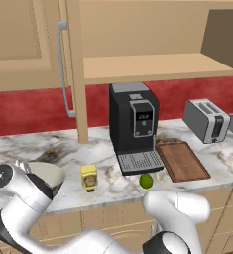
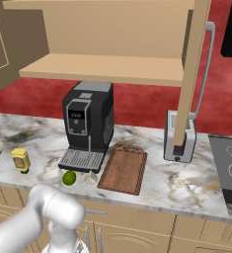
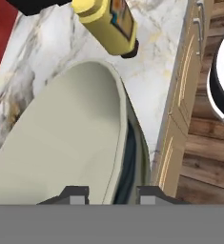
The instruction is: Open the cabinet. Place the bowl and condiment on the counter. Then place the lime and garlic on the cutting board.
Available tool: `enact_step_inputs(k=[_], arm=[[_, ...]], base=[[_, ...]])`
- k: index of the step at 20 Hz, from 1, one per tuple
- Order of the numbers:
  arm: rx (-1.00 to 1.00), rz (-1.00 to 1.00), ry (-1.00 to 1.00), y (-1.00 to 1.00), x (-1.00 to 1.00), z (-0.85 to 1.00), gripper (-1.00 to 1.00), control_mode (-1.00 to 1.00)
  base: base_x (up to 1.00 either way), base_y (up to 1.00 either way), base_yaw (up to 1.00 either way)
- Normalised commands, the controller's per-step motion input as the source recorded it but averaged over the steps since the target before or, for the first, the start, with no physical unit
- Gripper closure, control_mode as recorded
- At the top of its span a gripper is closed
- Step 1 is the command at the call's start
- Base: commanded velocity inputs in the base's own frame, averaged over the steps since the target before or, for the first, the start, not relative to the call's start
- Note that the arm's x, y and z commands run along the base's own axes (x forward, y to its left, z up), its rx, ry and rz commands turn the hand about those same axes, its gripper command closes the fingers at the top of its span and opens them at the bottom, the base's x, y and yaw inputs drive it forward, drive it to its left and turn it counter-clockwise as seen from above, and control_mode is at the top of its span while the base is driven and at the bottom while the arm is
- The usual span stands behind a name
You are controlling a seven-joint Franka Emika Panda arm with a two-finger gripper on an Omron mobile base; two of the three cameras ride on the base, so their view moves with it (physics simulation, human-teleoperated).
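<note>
The cabinet (image 1: 138, 44) stands open above the coffee machine (image 1: 133, 124), its shelf bare. Below it runs the marble bench (image 1: 29, 144), which I judge slick under anything glazed. The cutting board (image 1: 181, 159) lies flat just right of the coffee machine, nothing on it yet. The bowl (image 3: 61, 138) sits on the bench well left of the coffee machine, near the front edge. The gripper (image 3: 106, 194) is open wide over the bowl's rim, one tip inside, one outside. The bowl looks stiff, heavy for a rim pinch, and breakable, so a thin-wall hold suits it but may let it tilt. The condiment (image 1: 89, 177) stands upright on the bench, left of the coffee machine's tray, between it and the bowl; light, rigid, best taken across its body. The lime (image 1: 146, 180) rests right at the tray's front, round and prone to roll. A small pale thing beside the lime, likely the garlic (image 2: 90, 178), seems light and brittle-skinned.
</note>
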Motion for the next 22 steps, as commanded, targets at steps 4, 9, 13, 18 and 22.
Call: enact_step_inputs(k=[4,9,13,18,22], arm=[[-0.03,0.0,0.1,0.49,0.78,-0.54,1.0,-1.0],[-0.03,0.0,0.09,0.47,0.76,-0.44,1.0,-1.0],[-0.02,0.0,0.1,0.43,0.69,-0.49,1.0,-1.0],[0.0,0.0,0.07,0.25,0.22,-0.33,1.0,-1.0],[0.0,0.0,0.08,0.19,0.07,-0.1,1.0,-1.0]], base=[[0.0,0.0,0.0],[0.0,0.0,0.0],[0.0,0.0,0.0],[0.0,0.0,0.0],[0.0,0.0,0.0]])
